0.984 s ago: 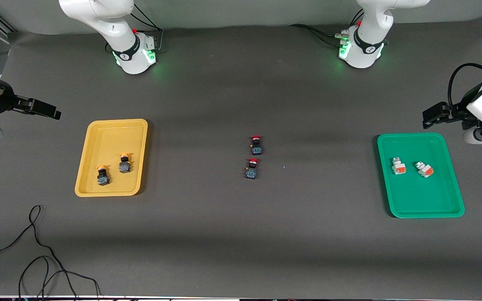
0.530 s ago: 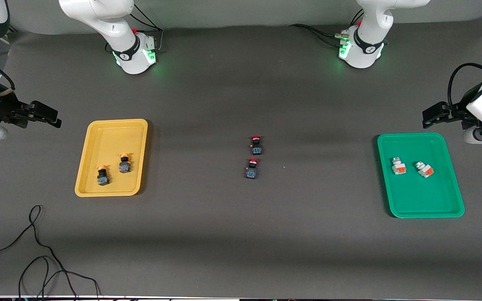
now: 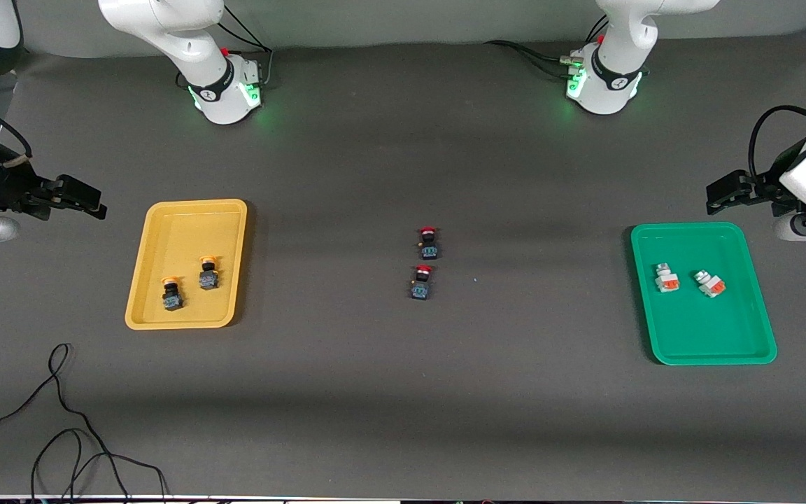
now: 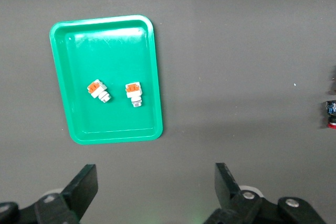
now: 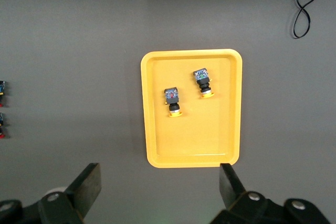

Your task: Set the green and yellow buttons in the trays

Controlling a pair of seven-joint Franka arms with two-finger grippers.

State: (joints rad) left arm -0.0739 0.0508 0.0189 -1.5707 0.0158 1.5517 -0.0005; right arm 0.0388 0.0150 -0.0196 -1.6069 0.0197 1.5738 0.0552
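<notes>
The yellow tray (image 3: pixel 165 318) holds two orange-yellow-capped dark buttons (image 3: pixel 172 294) (image 3: pixel 208 274); they also show in the right wrist view (image 5: pixel 172 101) (image 5: pixel 203 82) in the tray (image 5: pixel 157 145). The green tray (image 3: pixel 711 346) holds two white-silvery buttons with orange blocks (image 3: pixel 666 278) (image 3: pixel 709 283), also in the left wrist view (image 4: pixel 98 91) (image 4: pixel 134 93) in the tray (image 4: pixel 118 129). My right gripper (image 3: pixel 85 196) is open and empty, up over the table at the right arm's end beside the yellow tray. My left gripper (image 3: pixel 721 192) is open and empty, up beside the green tray's rim.
Two red-capped dark buttons (image 3: pixel 428 242) (image 3: pixel 421 281) lie mid-table, one nearer the front camera than the other. A loose black cable (image 3: pixel 67 427) lies near the front edge at the right arm's end. The arm bases (image 3: pixel 224 91) (image 3: pixel 602 84) stand along the back edge.
My right gripper has drifted a little lower in the front view and toward the yellow tray. The left arm, trays and buttons have not moved.
</notes>
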